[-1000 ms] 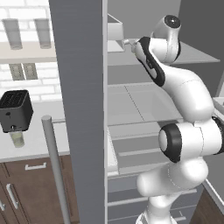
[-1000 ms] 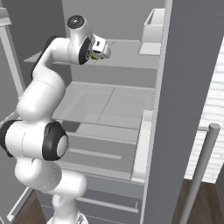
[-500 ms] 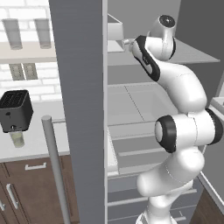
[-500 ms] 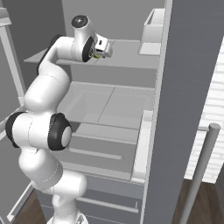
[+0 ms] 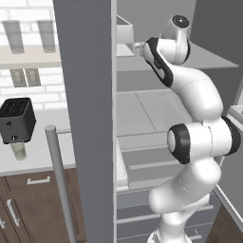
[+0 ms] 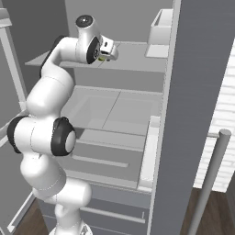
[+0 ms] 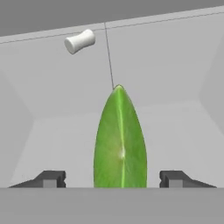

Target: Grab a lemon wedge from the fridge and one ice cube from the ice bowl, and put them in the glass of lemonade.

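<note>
The fridge (image 5: 85, 123) stands open, and my arm reaches onto its upper shelf (image 6: 133, 59). In the hand view the lemon wedge (image 7: 120, 144) stands on end, green, right between my gripper's (image 7: 113, 179) two dark fingertips (image 7: 50, 178). A gap shows on each side of it, so the jaws are open around it and not touching. From the right base view the gripper (image 6: 106, 54) sits low over the shelf with the wedge (image 6: 102, 58) at its tips. The glass of lemonade (image 5: 19, 151) stands on the counter at the left, just below the black toaster (image 5: 16, 118).
A white bin (image 6: 160, 27) is fixed to the inside of the open door. A small white peg (image 7: 80, 40) lies on the upper shelf. The open door's edge and its bar handle (image 5: 59, 185) stand between the fridge and the counter. Two tall glasses (image 5: 13, 35) sit on a wall shelf.
My arm has shifted only slightly over the upper shelf, the gripper staying at the wedge. Nothing else has moved.
</note>
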